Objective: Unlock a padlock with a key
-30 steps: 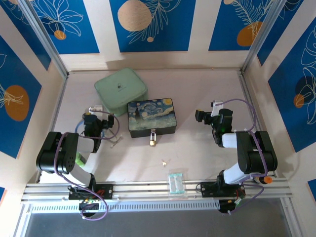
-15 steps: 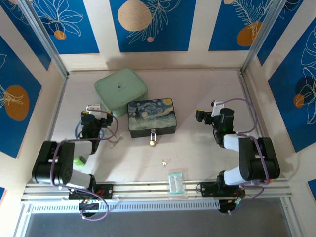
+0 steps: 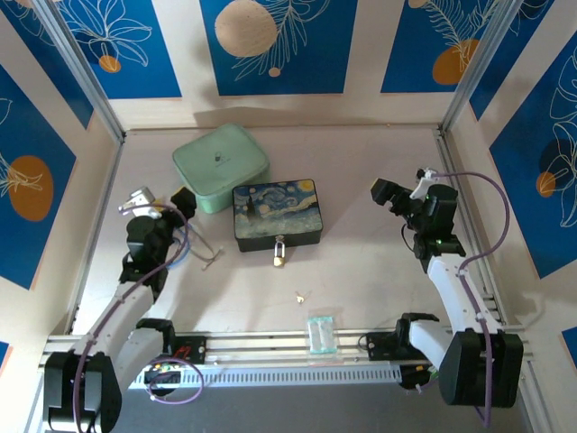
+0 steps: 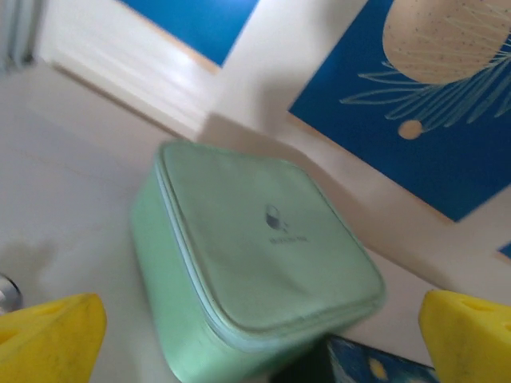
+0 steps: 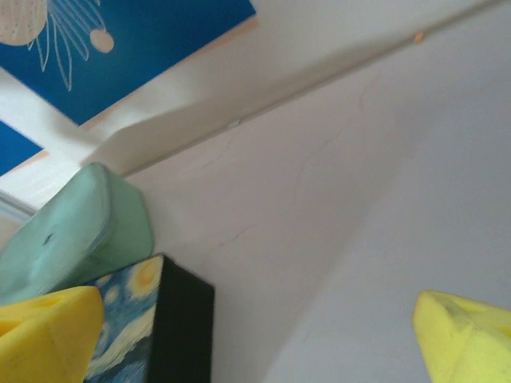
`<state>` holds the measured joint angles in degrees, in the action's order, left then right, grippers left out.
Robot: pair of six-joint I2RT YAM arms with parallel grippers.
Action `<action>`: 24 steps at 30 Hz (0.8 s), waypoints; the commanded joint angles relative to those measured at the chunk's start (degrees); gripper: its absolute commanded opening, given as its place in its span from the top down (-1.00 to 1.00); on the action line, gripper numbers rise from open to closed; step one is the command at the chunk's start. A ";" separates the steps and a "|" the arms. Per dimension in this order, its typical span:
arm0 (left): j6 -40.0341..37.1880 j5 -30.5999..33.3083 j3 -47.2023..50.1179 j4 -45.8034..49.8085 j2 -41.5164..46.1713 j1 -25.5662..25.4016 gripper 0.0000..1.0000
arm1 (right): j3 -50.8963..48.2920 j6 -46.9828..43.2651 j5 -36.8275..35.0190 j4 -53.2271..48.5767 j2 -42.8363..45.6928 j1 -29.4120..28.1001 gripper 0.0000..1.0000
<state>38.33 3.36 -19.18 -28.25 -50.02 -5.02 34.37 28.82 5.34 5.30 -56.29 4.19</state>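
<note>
L claw (image 4: 259, 333) and R claw (image 5: 255, 333) both gape wide, holding nothing, above the bench (image 3: 361, 271). Padlock (image 3: 280, 255) and key (image 3: 298, 295) lie untouched btwn them.

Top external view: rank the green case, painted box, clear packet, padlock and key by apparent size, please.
Mint-green zip case, a little bigger than the box
Starry-night painted box
Clear plastic packet
Brass padlock
Key, barely visible

- Mint-green rounded zip case (image 3: 221, 167), at the back of the pale table (image 3: 361, 153).
- Dark rectangular box with a swirling blue-and-yellow painted lid (image 3: 275, 214), just beside the case.
- Clear rectangular plastic packet (image 3: 320, 333), at the table's near edge.
</note>
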 commanded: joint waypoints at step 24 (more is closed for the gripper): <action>11.03 0.12 -14.95 49.55 4.24 -32.93 -1.00 | 1.23 9.96 -21.74 -35.03 3.12 -44.83 -0.97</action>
<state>47.44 -0.16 -32.40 18.04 -45.87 -35.70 36.51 34.92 -11.79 -26.87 -52.05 -37.91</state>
